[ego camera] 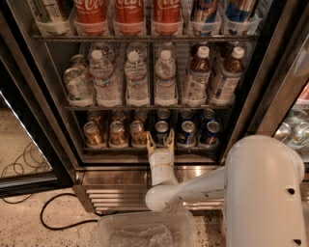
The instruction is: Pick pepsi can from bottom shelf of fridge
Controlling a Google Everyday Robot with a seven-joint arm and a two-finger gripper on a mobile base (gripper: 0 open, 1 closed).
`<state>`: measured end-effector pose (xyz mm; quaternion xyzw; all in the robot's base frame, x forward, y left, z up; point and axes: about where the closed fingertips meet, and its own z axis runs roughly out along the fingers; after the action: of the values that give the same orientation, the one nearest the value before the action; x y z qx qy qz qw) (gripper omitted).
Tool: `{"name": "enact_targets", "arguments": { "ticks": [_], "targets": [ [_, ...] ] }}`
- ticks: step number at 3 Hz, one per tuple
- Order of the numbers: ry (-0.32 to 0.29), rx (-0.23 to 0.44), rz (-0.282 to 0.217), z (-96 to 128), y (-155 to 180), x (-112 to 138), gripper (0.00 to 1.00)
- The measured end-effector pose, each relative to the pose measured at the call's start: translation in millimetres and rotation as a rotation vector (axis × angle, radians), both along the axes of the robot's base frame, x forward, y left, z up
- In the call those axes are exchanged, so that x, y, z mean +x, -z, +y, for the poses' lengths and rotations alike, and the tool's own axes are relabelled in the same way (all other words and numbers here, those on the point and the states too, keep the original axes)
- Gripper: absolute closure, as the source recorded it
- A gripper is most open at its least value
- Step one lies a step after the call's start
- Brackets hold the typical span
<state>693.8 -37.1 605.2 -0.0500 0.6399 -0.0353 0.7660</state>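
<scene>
The fridge [46,101] stands open before me with its ribbed steel base low in view. On the bottom shelf [149,147] stand gold-brown cans on the left and blue pepsi cans on the right. The nearest pepsi can [161,132] stands at the front of the left blue row. My gripper [160,140] is open, its two yellowish fingers [150,143] raised at the shelf's front edge, straddling the lower part of that can. Nothing is held. The white arm reaches in from the lower right.
Water bottles [136,77] and tea bottles [196,77] fill the middle rack, red Coca-Cola cans [128,12] the top one. A clear plastic bin [145,230] sits on the floor below the arm. A black cable [53,217] lies on the floor at left.
</scene>
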Motion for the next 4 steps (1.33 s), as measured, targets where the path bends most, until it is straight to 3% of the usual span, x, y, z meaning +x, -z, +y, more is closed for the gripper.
{"name": "enact_targets", "arguments": {
  "ticks": [1, 3, 4],
  "targets": [
    [0.007, -0.002, 0.004, -2.7, 3.4, 7.3, 0.49],
    [0.015, -0.005, 0.010, -4.6, 0.4, 9.4, 0.97],
    [0.022, -0.003, -0.003, -4.2, -0.1, 7.9, 1.00]
  ]
}}
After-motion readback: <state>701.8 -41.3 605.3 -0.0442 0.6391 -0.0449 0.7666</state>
